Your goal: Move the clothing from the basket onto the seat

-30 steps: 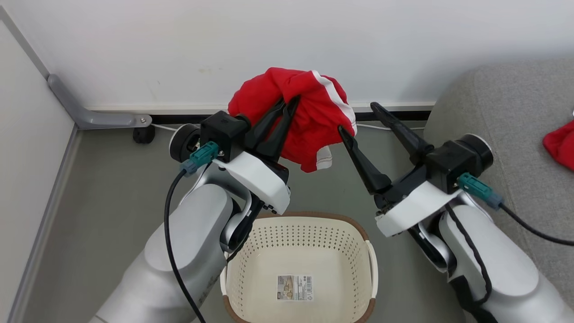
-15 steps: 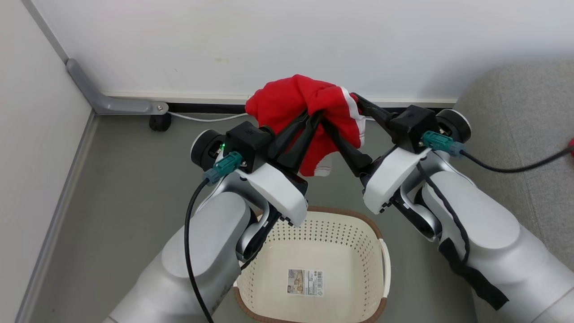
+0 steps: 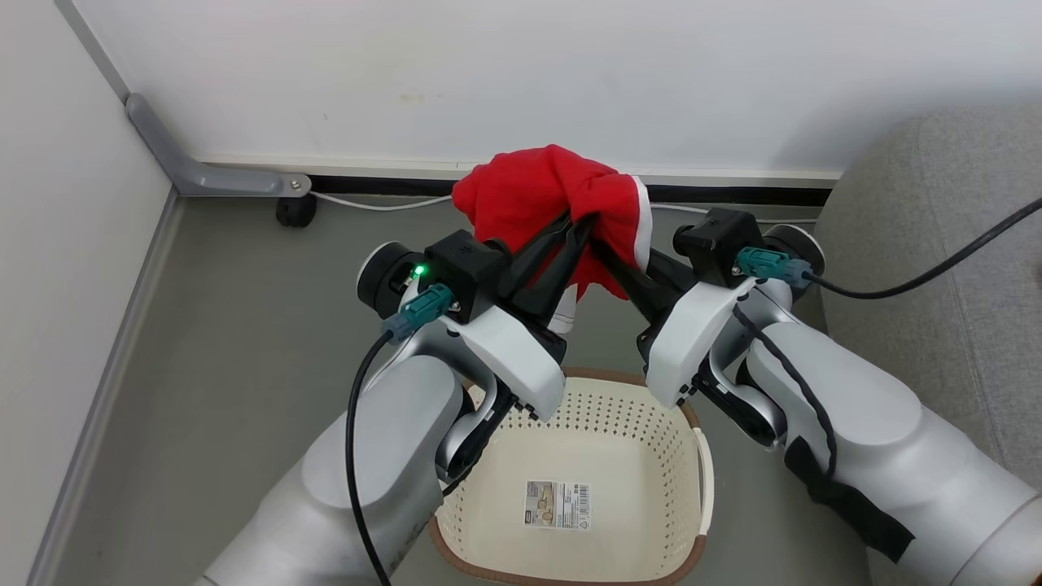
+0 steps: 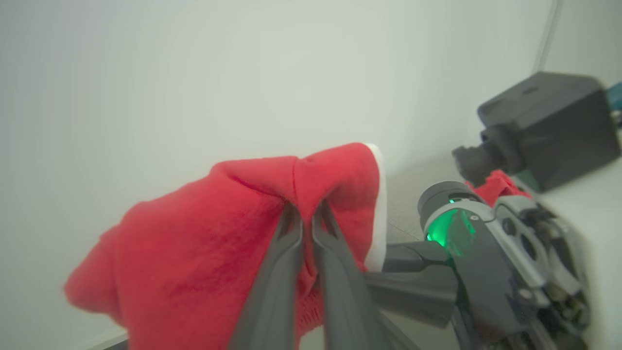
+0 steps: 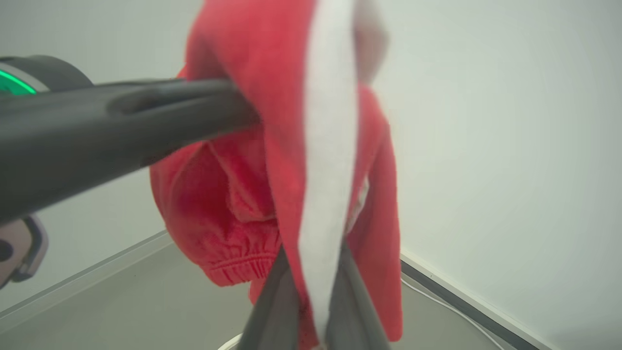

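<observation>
We find the basket [image 3: 627, 423] on the floor [image 3: 244, 325] below both arms, its perforated base showing the barcode label [image 3: 558, 505]. The clothing [image 3: 537, 195] hangs bunched above it against the white wall [image 3: 488, 73], well apart from the seat [image 3: 936, 203], which is cut off at the right edge. The left gripper [image 3: 576, 221] is clamped on a red fold and the right gripper [image 3: 606, 244] is pinched on the white-striped edge just beside it. Both sets of fingertips are buried in fabric, the left arm [image 3: 383, 456] hides the basket's far left corner, and both wrist views are blurred.
</observation>
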Robot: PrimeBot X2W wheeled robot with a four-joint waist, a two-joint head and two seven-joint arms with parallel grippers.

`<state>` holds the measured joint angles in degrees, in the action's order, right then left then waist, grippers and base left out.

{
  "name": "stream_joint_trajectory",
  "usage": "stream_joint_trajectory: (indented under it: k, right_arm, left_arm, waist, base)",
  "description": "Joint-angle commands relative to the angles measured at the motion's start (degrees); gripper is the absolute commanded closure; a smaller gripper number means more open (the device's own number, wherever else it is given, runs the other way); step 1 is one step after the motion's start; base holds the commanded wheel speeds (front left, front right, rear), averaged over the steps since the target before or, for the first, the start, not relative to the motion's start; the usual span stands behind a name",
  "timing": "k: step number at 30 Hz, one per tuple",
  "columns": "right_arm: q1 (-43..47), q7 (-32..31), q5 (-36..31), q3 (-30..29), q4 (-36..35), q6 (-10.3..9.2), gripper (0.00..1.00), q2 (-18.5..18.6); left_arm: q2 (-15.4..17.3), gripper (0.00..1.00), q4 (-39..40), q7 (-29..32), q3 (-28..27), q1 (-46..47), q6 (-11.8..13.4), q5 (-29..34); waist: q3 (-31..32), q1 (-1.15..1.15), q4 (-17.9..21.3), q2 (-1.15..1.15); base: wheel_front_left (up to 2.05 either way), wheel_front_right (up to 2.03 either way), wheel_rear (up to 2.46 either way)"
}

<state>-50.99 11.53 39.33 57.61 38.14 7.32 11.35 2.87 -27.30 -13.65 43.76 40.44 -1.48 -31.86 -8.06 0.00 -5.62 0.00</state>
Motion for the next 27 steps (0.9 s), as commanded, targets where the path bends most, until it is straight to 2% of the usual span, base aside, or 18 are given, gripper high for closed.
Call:
stream_joint_trajectory:
  k: [1, 2, 3, 4, 5, 10, 18, 27]
  right_arm:
    - [-0.47, 1.26, 0.75, -0.14, -0.18, 0.17, 1.0, 0.04]
    - [-0.44, 1.72, 0.94, -0.29, 0.12, 0.17, 1.0, 0.2]
    - [-0.41, 2.12, 1.0, -0.52, 0.47, 0.17, 1.0, 0.39]
    - [-0.34, 2.49, 1.06, -1.0, 0.77, 0.17, 1.0, 0.52]
    - [-0.26, 2.78, 0.96, -1.43, 1.0, 0.17, 1.0, 0.66]
    - [0.74, 3.4, 0.06, -5.16, 1.22, 0.17, 1.0, 1.41]
    - [5.34, 3.45, -5.23, -15.98, -3.25, 0.17, 1.0, 2.9]
    - [10.34, 3.46, -10.27, -25.18, -6.79, 0.17, 1.0, 3.64]
  left_arm:
    - [0.65, 1.0, 1.12, -0.7, -1.75, 2.78, -0.59, -0.4]
    - [0.66, 1.0, 0.91, -0.66, -1.65, 2.59, -1.03, -0.76]
    - [0.79, 0.69, 0.65, -0.63, -1.44, 2.5, -1.29, -0.79]
    - [0.86, 0.26, 0.52, -0.66, -1.34, 2.4, -1.52, -0.85]
    - [0.9, 0.0, 0.41, -0.69, -1.23, 2.27, -1.77, -0.97]
    - [1.07, 0.0, -0.36, -0.83, -0.6, 1.55, -2.59, -1.21]
    - [1.34, 0.0, -1.88, -1.06, 0.3, -0.28, -3.36, -1.33]
    - [1.52, 0.0, -3.31, -1.22, 1.69, -2.4, -4.51, -1.62]
  waist:
    - [-0.09, 0.0, 0.28, 0.0]
    - [-0.12, 0.0, 0.43, 0.0]
    - [-0.11, 0.0, 0.58, 0.0]
    - [-0.08, 0.0, 0.74, 0.0]
    - [-0.04, 0.0, 0.89, 0.0]
    - [0.32, 0.0, 1.79, 0.0]
    - [1.39, 0.0, 4.08, 0.0]
    - [2.75, 0.0, 9.17, 0.0]
  base:
    - [0.0, 0.0, 0.0]
    - [0.0, 0.0, 0.0]
    - [0.0, 0.0, 0.0]
    - [0.0, 0.0, 0.0]
    - [0.0, 0.0, 0.0]
    - [0.0, 0.0, 0.0]
    - [0.0, 0.0, 0.0]
    - [0.0, 0.0, 0.0]
